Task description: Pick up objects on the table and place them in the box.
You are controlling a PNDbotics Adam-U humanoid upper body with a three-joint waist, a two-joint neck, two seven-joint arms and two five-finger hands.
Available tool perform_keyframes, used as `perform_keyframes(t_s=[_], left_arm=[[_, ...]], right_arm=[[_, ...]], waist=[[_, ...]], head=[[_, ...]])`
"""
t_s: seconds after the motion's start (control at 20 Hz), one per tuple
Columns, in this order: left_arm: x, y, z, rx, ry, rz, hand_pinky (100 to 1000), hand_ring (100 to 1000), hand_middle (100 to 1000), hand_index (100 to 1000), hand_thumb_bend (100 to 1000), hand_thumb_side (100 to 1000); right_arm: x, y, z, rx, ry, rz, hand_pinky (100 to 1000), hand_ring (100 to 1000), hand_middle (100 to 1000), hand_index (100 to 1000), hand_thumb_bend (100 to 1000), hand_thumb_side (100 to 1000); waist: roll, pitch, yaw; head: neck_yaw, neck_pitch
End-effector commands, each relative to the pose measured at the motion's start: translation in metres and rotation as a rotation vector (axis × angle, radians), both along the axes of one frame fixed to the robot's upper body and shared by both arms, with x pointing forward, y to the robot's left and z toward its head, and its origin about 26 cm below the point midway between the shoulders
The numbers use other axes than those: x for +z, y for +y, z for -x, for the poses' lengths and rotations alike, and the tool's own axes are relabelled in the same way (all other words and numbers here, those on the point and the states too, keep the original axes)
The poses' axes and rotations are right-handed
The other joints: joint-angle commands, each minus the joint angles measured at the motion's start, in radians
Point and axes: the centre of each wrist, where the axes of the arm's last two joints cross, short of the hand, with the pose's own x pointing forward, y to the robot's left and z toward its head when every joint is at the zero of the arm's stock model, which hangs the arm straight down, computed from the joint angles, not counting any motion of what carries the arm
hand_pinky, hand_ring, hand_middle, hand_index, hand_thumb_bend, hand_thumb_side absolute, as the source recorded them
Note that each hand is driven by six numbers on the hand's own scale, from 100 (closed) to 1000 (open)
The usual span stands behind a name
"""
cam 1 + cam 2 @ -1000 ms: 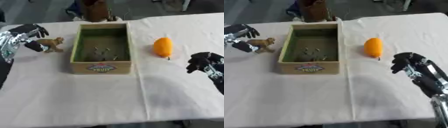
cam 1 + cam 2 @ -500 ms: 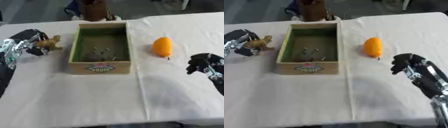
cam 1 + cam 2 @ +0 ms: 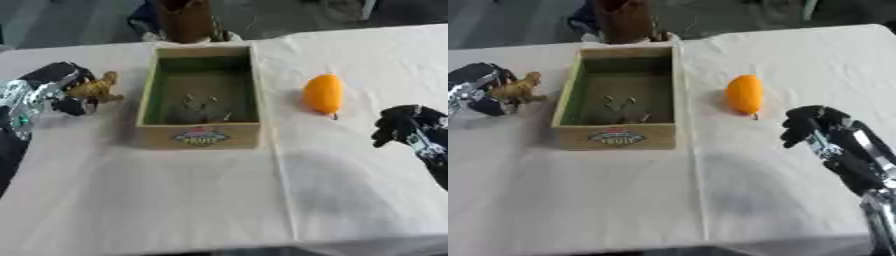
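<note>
A small tan toy animal [image 3: 96, 88] is on the cloth at the left, with my left hand [image 3: 54, 91] curled around it. The wooden box [image 3: 200, 136] with a green inside stands in the middle, to the right of that hand; a few small dark bits lie on its floor. An orange mango-like fruit [image 3: 323, 94] lies on the cloth to the right of the box. My right hand [image 3: 814, 128] hovers below and to the right of the fruit, fingers curled, holding nothing.
A white cloth [image 3: 219, 200] covers the table. A brown object [image 3: 185, 20] stands just behind the box at the far edge. The table's front edge runs along the bottom of the views.
My left hand has closed on the toy animal. The right hand has stayed in place.
</note>
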Motion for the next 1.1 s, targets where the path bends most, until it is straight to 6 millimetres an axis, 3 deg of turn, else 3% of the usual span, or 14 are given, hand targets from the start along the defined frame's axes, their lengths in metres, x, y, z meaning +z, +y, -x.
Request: perform_keyframes(t_s=[0.05,0.35,0.65,0.85,1.1], left_arm=[[0.034,0.001,-0.003,-0.024,-0.068,-0.006,571,455,392,599,100,162],[0.075,-0.019,-0.005,-0.135,-0.161,0.033,563,452,388,594,100,172],[0.108,-0.07,-0.013,-0.319,-0.23,0.079,556,449,386,588,100,175],[0.111,-0.111,-0.021,-0.421,-0.232,0.102,552,449,386,587,100,177],[0.091,-0.153,-0.03,-0.489,-0.208,0.136,551,457,392,593,100,187]], right_arm=[[0.008,-0.004,0.0,-0.006,-0.025,0.014,547,584,597,729,100,509],[0.006,-0.005,0.0,-0.008,-0.016,0.012,547,585,597,730,100,508],[0.004,-0.004,0.001,-0.002,-0.01,0.012,547,585,597,730,100,507],[0.004,-0.003,0.0,0.006,-0.011,0.01,547,586,597,730,100,508],[0.005,0.002,-0.001,0.027,-0.014,0.007,547,586,597,730,100,509]], waist=[[-0.002,-0.021,0.001],[-0.001,-0.034,0.007],[-0.005,-0.042,0.008],[-0.009,-0.04,0.0],[-0.012,-0.032,-0.015]], head=[[-0.002,-0.001],[-0.004,0.005],[0.002,0.007],[0.014,0.008],[0.035,0.001]])
